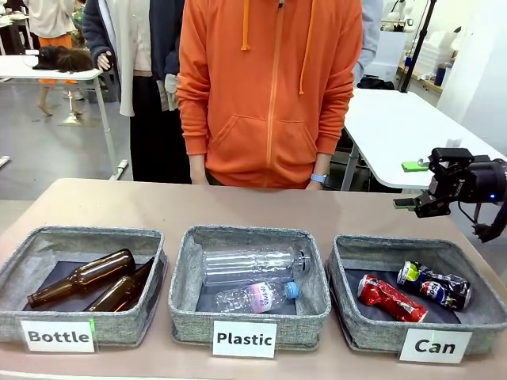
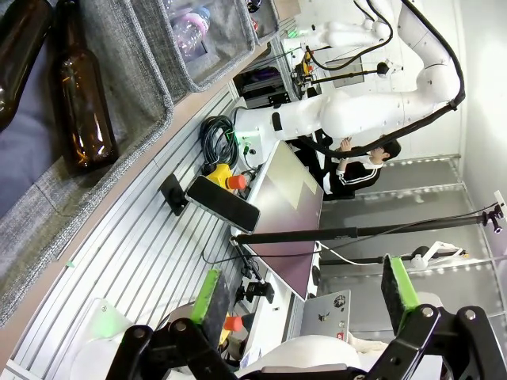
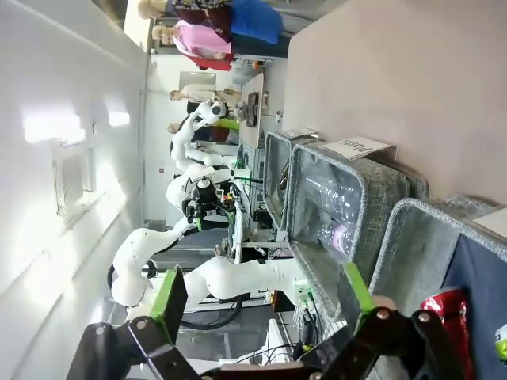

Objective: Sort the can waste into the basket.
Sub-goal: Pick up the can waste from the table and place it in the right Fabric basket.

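Front view from my end: both cans are sitting in the "Can" basket (image 1: pixel 354 315) on the right of the table. The red dented can (image 1: pixel 390 298) lies on its side on the dark lining, and the dark can with the green and colourful print (image 1: pixel 434 285) lies just behind it, toward the far right corner. They look like they're touching or nearly so.

My right gripper (image 1: pixel 413 185) hangs in the air above and behind that basket, with its jaws spread wide and nothing between them. In the right wrist view the green pads (image 3: pixel 169 293) stand far apart, and a bit of the red can peeks in at the bottom right.

In the left wrist view the left gripper (image 2: pixel 305 291) is wide open too and holding nothing, off beside the "Bottle" basket (image 2: pixel 150 87) with its brown glass bottles (image 2: pixel 83 111).

A person in an orange hoodie (image 1: pixel 269 87) stands at the far side.
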`<action>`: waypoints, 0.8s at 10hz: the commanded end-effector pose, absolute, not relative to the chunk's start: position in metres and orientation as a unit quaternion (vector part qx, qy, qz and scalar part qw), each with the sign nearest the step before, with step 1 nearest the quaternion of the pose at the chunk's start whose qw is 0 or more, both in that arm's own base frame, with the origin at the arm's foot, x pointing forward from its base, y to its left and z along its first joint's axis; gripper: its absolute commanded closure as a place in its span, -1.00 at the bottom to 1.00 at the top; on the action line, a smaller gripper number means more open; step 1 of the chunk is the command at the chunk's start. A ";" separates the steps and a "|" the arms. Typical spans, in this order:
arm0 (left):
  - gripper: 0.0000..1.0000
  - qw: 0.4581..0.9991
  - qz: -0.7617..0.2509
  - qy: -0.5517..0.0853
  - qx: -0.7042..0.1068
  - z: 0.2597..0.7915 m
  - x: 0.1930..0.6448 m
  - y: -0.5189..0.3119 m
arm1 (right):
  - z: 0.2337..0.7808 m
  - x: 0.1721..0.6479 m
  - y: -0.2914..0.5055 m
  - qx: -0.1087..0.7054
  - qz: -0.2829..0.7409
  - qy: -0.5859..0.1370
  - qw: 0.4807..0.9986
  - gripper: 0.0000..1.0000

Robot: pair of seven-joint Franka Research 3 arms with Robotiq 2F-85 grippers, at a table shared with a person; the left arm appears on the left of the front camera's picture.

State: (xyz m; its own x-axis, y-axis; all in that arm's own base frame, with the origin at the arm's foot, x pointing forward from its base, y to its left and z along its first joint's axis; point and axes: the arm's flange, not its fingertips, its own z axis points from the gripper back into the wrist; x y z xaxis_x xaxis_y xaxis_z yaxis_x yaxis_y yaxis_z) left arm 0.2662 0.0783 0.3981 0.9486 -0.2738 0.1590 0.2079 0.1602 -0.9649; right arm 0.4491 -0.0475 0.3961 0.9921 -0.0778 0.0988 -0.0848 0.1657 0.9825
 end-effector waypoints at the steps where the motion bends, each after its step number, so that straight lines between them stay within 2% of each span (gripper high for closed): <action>1: -1.00 0.757 -0.168 0.023 -0.631 0.398 0.262 0.079 | 0.397 0.451 -0.050 0.644 0.008 -0.064 0.762 -1.00; 8: -1.00 0.757 -0.168 0.023 -0.631 0.398 0.262 0.079 | 0.397 0.451 -0.050 0.644 0.008 -0.064 0.762 -1.00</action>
